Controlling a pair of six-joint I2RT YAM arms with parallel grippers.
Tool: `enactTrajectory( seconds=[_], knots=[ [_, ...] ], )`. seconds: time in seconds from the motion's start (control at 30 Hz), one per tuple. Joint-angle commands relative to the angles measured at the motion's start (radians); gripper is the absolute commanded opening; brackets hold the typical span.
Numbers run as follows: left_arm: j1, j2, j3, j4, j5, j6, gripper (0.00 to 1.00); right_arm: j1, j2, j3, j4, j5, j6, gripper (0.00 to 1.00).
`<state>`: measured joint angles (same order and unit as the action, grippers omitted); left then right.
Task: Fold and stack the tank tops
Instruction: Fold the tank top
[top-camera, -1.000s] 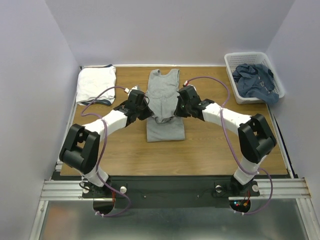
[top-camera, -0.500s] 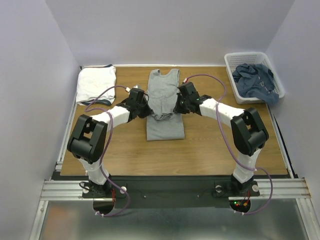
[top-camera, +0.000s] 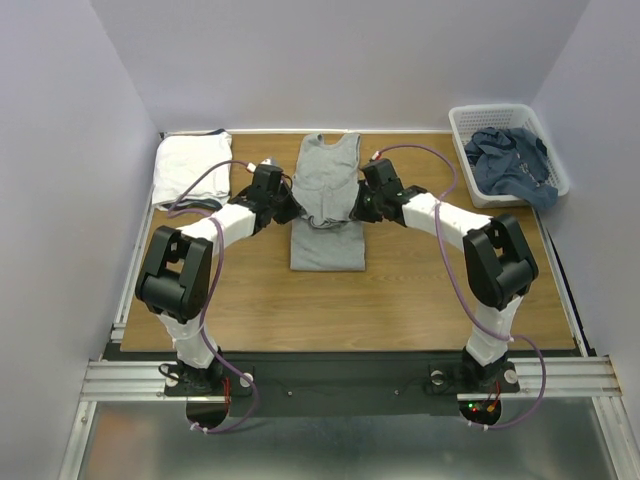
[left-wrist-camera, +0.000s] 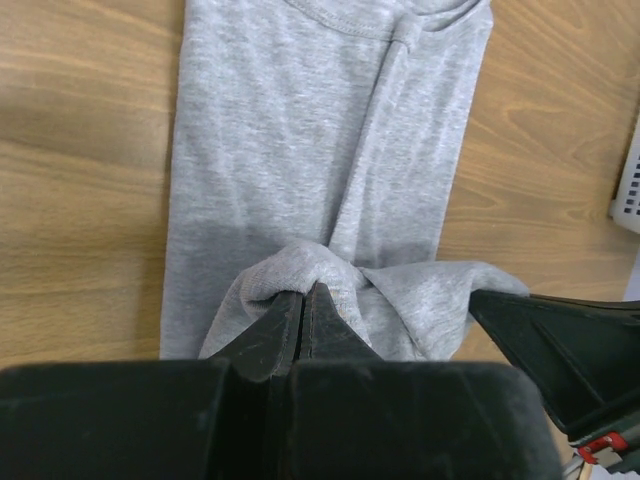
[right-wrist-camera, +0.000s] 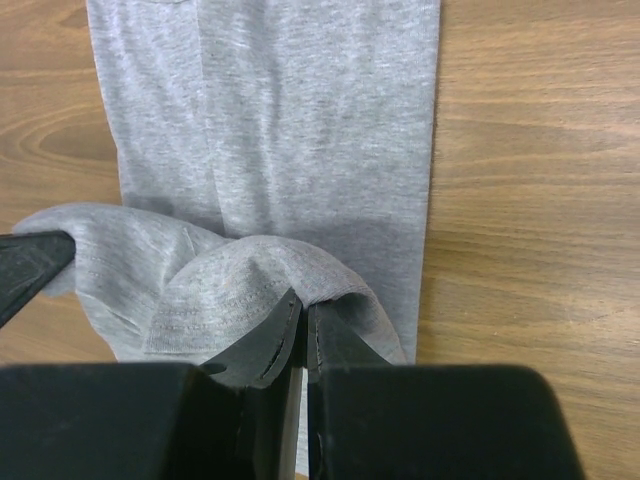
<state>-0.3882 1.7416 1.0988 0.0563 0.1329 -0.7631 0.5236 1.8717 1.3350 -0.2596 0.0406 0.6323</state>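
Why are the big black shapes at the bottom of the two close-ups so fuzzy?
Left wrist view: the left end effector is very near the lens and blurs; the grey tank top is sharp, shadowed just ahead of it. Right wrist view: same for the right end effector. Top view: soft, even light, no glare on the table.

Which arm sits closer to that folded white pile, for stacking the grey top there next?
Left, probably. The left pincer grips the left edge of the grey tank top, and the white pile lies at the far left corner, on its side. The right pincer would have to cross over.
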Motion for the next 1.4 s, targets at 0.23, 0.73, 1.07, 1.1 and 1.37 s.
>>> enactTrajectory(
  seconds=[0.23, 0.73, 1.07, 1.1, 1.37],
  knots=[
    [0.032, -0.010, 0.073, 0.016, 0.027, 0.025, 0.00, -0.014, 0.010, 0.099, 0.045, -0.011, -0.011, 0.03],
    [0.071, 0.217, 0.288, 0.023, 0.065, 0.057, 0.00, -0.059, 0.184, 0.243, 0.046, -0.024, -0.013, 0.04],
    [0.141, 0.194, 0.253, 0.171, 0.128, 0.056, 0.53, -0.086, 0.224, 0.339, 0.045, -0.022, -0.032, 0.54],
    [0.146, 0.176, 0.253, 0.172, 0.132, 0.056, 0.54, -0.088, 0.218, 0.342, 0.043, -0.018, -0.036, 0.59],
    [0.132, 0.035, 0.139, 0.145, 0.076, 0.022, 0.46, -0.086, 0.158, 0.322, 0.034, -0.004, -0.066, 0.64]
  ],
)
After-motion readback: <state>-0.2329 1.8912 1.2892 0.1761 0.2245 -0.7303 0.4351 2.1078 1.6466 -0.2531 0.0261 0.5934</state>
